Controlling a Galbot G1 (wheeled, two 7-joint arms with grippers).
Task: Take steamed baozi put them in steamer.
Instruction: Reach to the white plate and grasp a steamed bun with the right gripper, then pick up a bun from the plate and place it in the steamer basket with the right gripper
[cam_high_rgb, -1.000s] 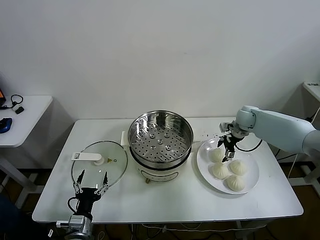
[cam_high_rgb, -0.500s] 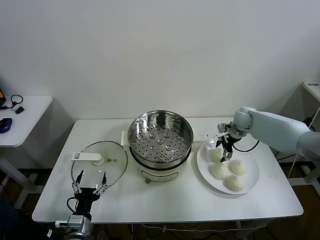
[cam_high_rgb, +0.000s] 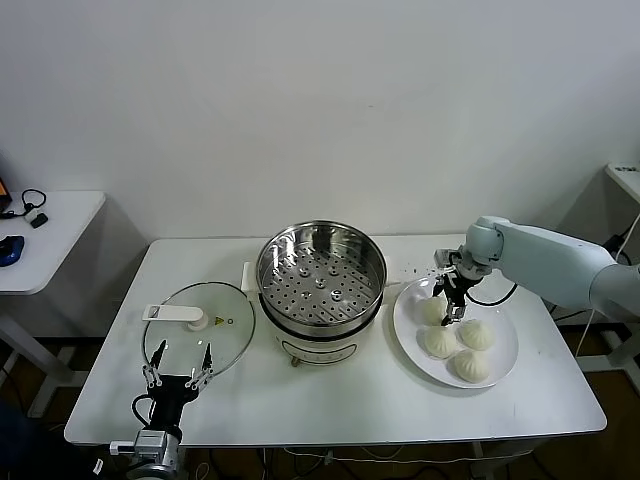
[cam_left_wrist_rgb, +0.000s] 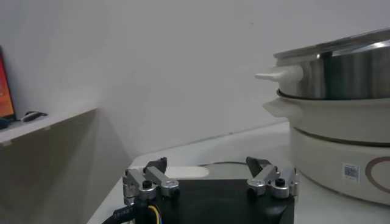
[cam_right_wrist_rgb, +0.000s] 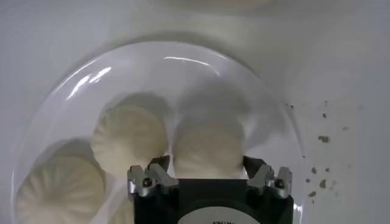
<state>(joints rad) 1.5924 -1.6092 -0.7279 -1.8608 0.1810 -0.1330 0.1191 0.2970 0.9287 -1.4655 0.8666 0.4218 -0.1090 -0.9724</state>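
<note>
Several cream-white pleated baozi lie on a white plate (cam_high_rgb: 500, 315) right of the steamer (cam_high_rgb: 300, 322), a shiny steel pot whose perforated tray is bare. My right gripper (cam_high_rgb: 450, 312) is down over the bun nearest the steamer (cam_high_rgb: 430, 310). In the right wrist view that bun (cam_right_wrist_rgb: 209, 146) fills the gap of the right gripper (cam_right_wrist_rgb: 207, 163), one finger on each side, and it still rests on the plate (cam_right_wrist_rgb: 183, 50). Three more buns (cam_right_wrist_rgb: 129, 135) lie beside it. My left gripper (cam_high_rgb: 181, 362) is parked open at the table's near left edge.
A round glass lid (cam_high_rgb: 200, 325) with a white handle lies flat left of the steamer, just beyond the left gripper (cam_left_wrist_rgb: 207, 164). The steamer's base (cam_left_wrist_rgb: 341, 152) rises close beside it. Crumbs (cam_high_rgb: 410, 268) dot the table behind the plate. A side table (cam_high_rgb: 45, 240) stands far left.
My right gripper has shifted slightly left and down onto the bun nearest the steamer, and its fingers have begun to draw in. The left arm and all the buns have stayed put.
</note>
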